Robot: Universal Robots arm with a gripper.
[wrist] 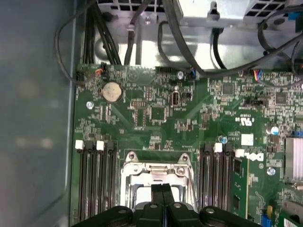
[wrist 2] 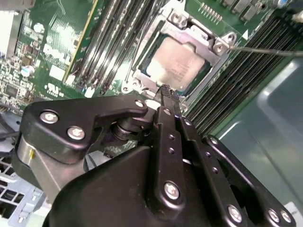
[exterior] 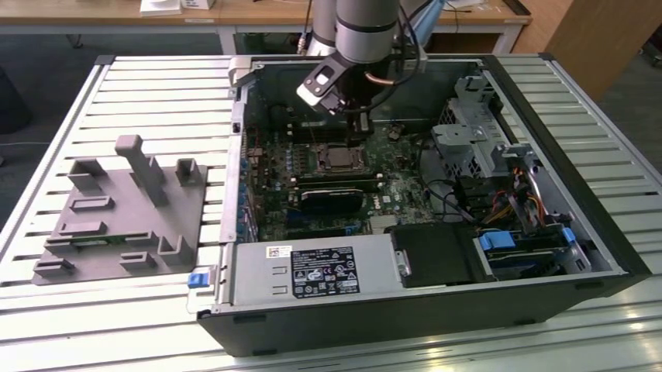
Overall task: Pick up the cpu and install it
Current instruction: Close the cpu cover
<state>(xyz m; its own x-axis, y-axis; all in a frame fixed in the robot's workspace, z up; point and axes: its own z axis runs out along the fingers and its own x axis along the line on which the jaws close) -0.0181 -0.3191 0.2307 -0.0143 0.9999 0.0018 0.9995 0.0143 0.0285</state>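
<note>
Slatted desk (exterior: 155,77) carries an open case (exterior: 435,310), with a grey tray (exterior: 104,225) at the exterior view's left, well apart from the arm. The tray holds what looks like a thin green strip (exterior: 88,242) near its front edge; I can't tell what else is in it.

The case holds the board (wrist: 189,118) lying flat, with cables and drive bays along the exterior view's right.

The end effector (wrist 2: 166,92) is down inside the case, low over the board. Its fingers are pressed together with nothing between them, so it is narrow and empty.

The socket (wrist 2: 142,71) sits mid-board between banks of dark memory slots (wrist 2: 109,52). Its metal frame surrounds the chip, and a thin lever (wrist 2: 265,50) sticks out to one side. I can't tell whether the lever is latched.

The cpu (wrist 2: 177,64) lies flat in the socket, silver top up, so it is seated rather than carried.

Key relation: the cpu is just beyond the fingertips, close but apart. In the exterior view the end effector (exterior: 359,132) hangs just on the far side of the cpu (exterior: 336,157). The chip is square, so it has no long axis, and its edges run parallel to the memory slots.
</note>
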